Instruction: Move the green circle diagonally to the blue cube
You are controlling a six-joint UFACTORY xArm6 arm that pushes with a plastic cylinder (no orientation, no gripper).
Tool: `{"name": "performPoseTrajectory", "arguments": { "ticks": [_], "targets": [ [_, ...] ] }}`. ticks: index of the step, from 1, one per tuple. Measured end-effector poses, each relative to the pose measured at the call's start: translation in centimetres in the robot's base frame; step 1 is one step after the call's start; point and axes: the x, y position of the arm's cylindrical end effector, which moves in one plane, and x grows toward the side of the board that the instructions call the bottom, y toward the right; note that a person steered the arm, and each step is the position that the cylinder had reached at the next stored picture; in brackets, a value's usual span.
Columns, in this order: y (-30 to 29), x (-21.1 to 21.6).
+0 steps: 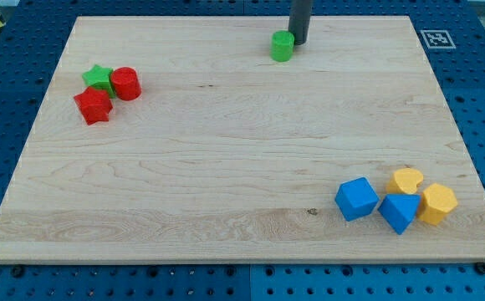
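The green circle [282,46], a small green cylinder, stands near the view's top, right of centre, on the wooden board [226,167]. My tip [298,41] touches or nearly touches its upper right side. The blue cube [356,199] lies at the view's lower right, far below and to the right of the green circle.
A blue triangular block [399,211], a yellow heart [407,181] and a yellow hexagon [437,203] crowd right of the blue cube. At the upper left sit a green star [98,79], a red cylinder [125,84] and a red star [93,105].
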Motion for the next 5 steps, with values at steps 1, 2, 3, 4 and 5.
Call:
{"name": "performPoseTrajectory", "arguments": {
  "ticks": [1,2,3,4,5],
  "targets": [
    [-1.5,1.5],
    [-2.7,3.9],
    [-4.2,6.2],
    [-6.3,7.1],
    [-8.6,7.1]
  ]
}}
